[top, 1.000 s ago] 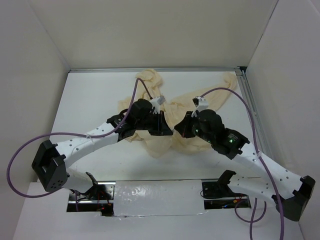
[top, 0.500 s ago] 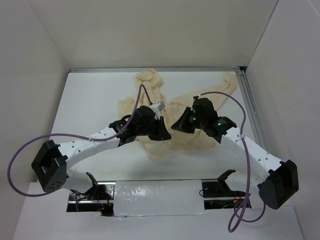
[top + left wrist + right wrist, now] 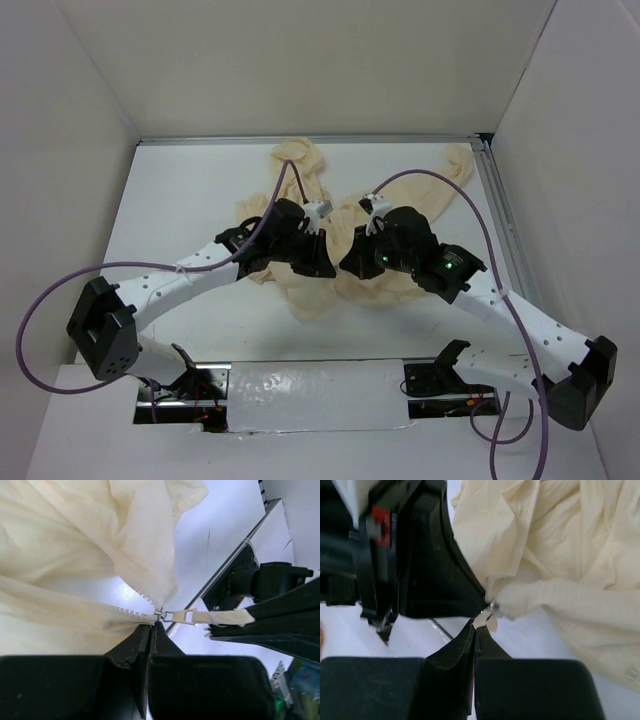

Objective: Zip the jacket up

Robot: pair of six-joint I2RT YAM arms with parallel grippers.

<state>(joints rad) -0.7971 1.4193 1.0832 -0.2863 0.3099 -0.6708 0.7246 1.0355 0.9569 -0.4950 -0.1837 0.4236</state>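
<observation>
The cream jacket [image 3: 312, 292] lies crumpled on the white worktop [image 3: 190, 200], toward the far middle and right, with one sleeve reaching the far right corner. Both arms meet over its middle. The left pincer [image 3: 152, 630] is closed tight, its tips pinching the jacket's fabric right under the zipper slider [image 3: 160, 614], where two rows of teeth [image 3: 127, 611] join. The right pincer [image 3: 475, 626] is clamped on the pale pull tab [image 3: 486, 621], which stretches out straight from the slider. The two pincers sit just beside each other, tip to tip.
</observation>
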